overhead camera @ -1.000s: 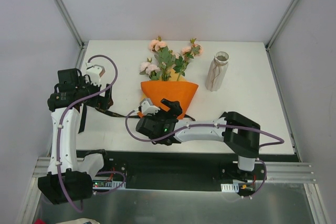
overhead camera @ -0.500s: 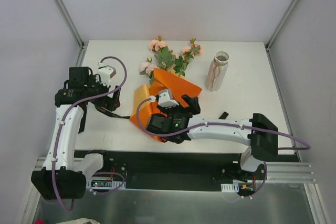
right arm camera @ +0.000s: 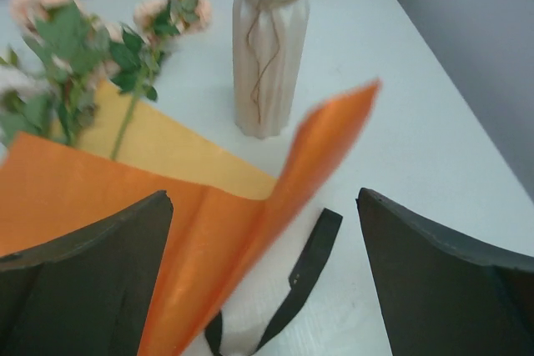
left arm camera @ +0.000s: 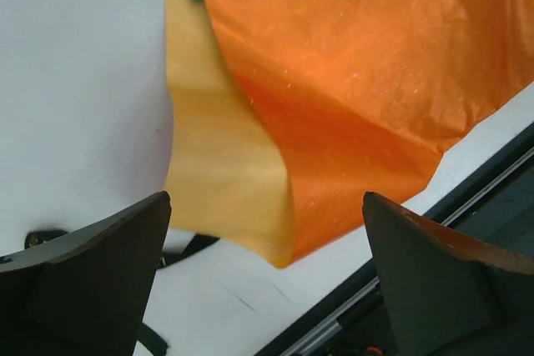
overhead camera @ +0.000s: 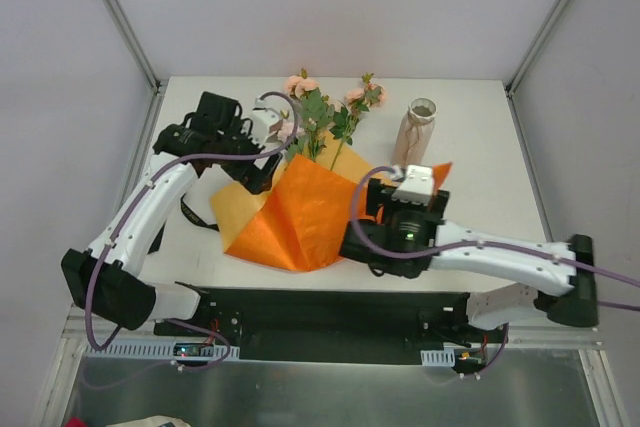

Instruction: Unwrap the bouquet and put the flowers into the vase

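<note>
Orange paper [overhead camera: 290, 217] lies folded over the flowers' stems (vase [overhead camera: 415, 137] upright beside them).

1. Left arm [overhead camera: 140, 215]: white tubular links, black joint housings, with a purple cable [overhead camera: 215, 156] alongside.
2. Right arm [overhead camera: 505, 257]: the same white and black, with a green light [overhead camera: 407, 238] and a white camera block [overhead camera: 416, 183] at the wrist.
3. Left gripper [left arm camera: 265, 198] and right gripper [right arm camera: 264, 196]: dark, matte, wedge-shaped fingers [left arm camera: 83, 273].
</note>
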Controlling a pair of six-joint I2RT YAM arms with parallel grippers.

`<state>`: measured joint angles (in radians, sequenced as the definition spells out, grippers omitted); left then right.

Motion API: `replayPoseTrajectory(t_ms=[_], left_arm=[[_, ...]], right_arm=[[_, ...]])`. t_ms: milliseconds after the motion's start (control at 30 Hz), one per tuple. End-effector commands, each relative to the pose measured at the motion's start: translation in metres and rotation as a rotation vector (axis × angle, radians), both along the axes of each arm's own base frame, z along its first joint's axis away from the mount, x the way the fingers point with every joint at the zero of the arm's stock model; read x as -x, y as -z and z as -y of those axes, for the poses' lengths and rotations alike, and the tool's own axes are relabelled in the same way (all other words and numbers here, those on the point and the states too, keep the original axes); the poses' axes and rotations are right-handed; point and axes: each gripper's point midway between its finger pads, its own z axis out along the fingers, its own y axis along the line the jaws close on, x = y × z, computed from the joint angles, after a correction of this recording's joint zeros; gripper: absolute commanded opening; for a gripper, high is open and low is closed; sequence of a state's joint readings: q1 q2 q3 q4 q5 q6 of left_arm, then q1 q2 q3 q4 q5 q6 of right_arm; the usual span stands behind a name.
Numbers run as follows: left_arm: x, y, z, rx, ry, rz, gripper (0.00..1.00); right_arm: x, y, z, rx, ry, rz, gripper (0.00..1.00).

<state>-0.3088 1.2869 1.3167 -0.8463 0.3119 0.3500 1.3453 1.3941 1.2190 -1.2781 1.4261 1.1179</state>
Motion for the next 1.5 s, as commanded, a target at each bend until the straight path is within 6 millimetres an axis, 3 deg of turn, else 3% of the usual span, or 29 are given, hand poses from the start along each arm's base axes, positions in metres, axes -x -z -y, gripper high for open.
replayPoseTrajectory(t_ms=[0,67,200,367,500,800,867,933,1000,1167,1333,1467], left_arm=[[-0.02,-0.019,0.038,0.012,0.053,0.026,0.99],[-0.026,-0.01,0.05,0.016,0.067,-0.013,0.99],[-0.041,0.042,0.065,-0.004,0.084,-0.162,0.99],[-0.049,0.085,0.075,-0.011,0.125,-0.259,0.99],[-0.054,0.1,0.085,0.013,0.151,-0.3,0.96],[-0.066,0.129,0.088,-0.012,0.166,-0.352,0.79],[-0.066,0.13,0.09,-0.008,0.17,-0.358,0.7],[-0.067,0.129,0.092,-0.001,0.171,-0.355,0.42],[-0.069,0.124,0.093,0.001,0.165,-0.341,0.24],[-0.068,0.103,0.092,0.017,0.158,-0.289,0.01],[-0.056,0.083,0.093,0.038,0.177,-0.248,0.0],[-0.028,0.041,0.098,0.108,0.236,-0.167,0.0]], right_arm=[[0.014,-0.077,0.085,-0.022,0.014,0.087,0.96],[0.014,-0.099,0.094,-0.081,0.015,0.128,0.96],[0.015,-0.128,0.107,-0.136,0.021,0.189,0.96],[0.017,-0.132,0.113,-0.16,0.018,0.208,0.99],[0.018,-0.13,0.119,-0.183,0.017,0.219,0.94],[0.02,-0.131,0.122,-0.211,0.006,0.221,0.87],[0.021,-0.133,0.122,-0.223,-0.001,0.225,0.86],[0.022,-0.133,0.123,-0.231,-0.002,0.225,0.84],[0.022,-0.134,0.124,-0.234,-0.001,0.227,0.84],[0.021,-0.133,0.118,-0.233,-0.003,0.229,0.82],[0.019,-0.131,0.103,-0.17,-0.01,0.181,0.76],[0.015,-0.137,0.093,-0.153,0.007,0.147,0.75]])
